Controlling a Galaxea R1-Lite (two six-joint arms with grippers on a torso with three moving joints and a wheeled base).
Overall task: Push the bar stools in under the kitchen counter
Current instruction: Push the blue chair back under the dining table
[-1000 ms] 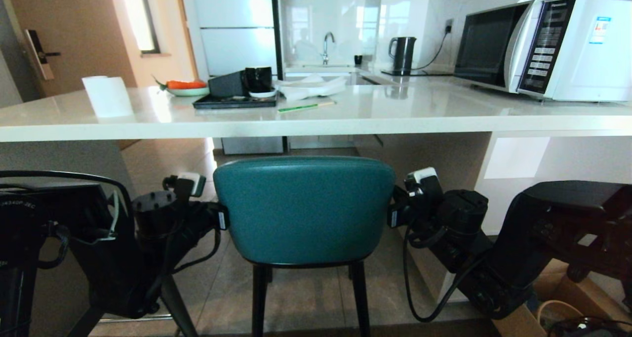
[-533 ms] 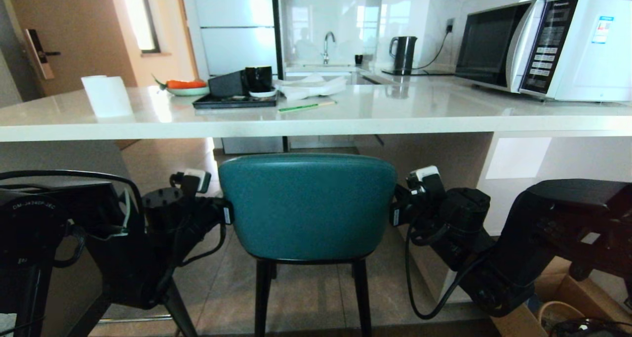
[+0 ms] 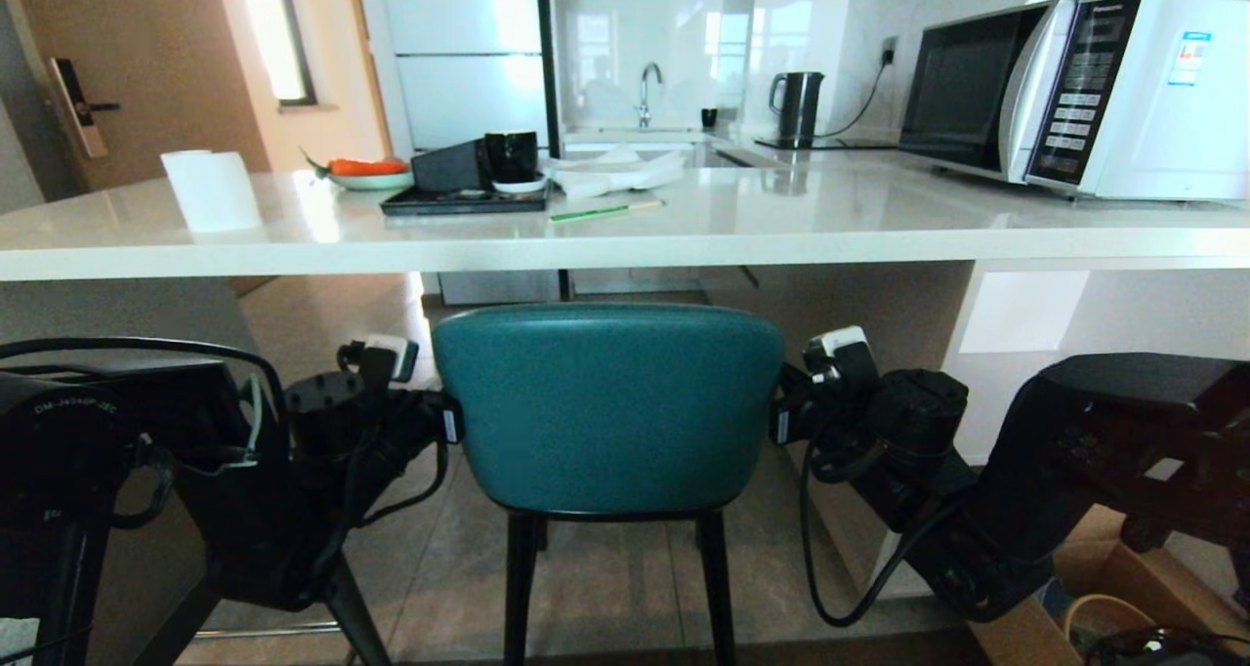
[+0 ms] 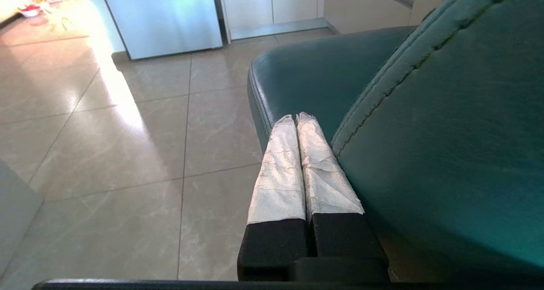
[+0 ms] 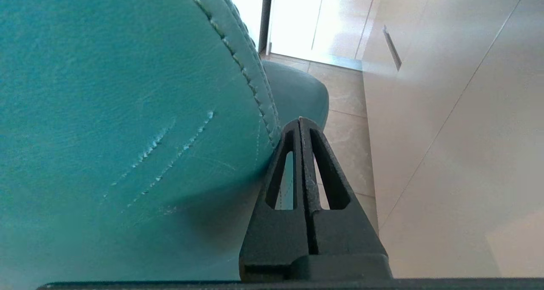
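The teal stool (image 3: 605,407) stands right in front of me, its padded back facing me and its top edge just below the thick edge of the white desk (image 3: 625,251). Its seat reaches forward beneath the slab, and its thin black legs stand on the tiled floor (image 3: 322,324).

My left gripper (image 4: 296,116) lies along the left edge of the stool's back — fingers (image 4: 280,171) clenched together, holding nothing, their wrapped pads pressed flat against each other and touching the stitched seam. My right gripper (image 5: 300,120) mirrors it on the right edge, its black fingers (image 5: 280,179) also closed on themselves and leaning against the padding.

On the desk sit a paper roll (image 3: 210,189), a dark tray (image 3: 464,200) with black cups, a green pencil (image 3: 605,210) and a microwave (image 3: 1079,90) at the right end. A white side panel (image 3: 1104,353) stands just right of the stool.
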